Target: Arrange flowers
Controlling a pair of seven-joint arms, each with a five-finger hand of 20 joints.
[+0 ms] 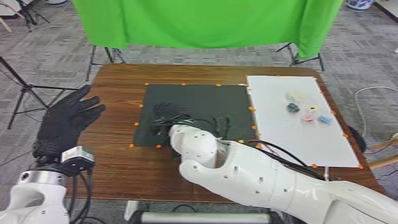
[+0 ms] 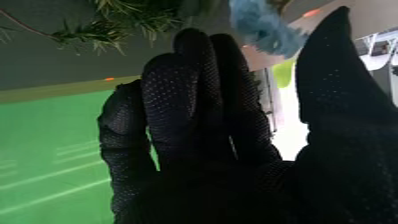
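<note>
In the head view, the left arm rises from the bottom edge, its hand over the table's left side, open, fingers extended and slightly spread, grasp empty. The right arm slants in from the bottom right, its right hand over the black mat, partly hidden by the wrist. Dark green sprigs lie by it; small flowers, pink, blue and pale, lie on the white sheet. Orange markers edge both on the brown table. Beyond are a green cloth, tripods and grey carpet.

In the right wrist view, the right hand is open, fingers nearly straight and close together, thumb well apart. Needled greenery and a fluffy blue flower show beyond the fingertips; whether they touch is unclear.
</note>
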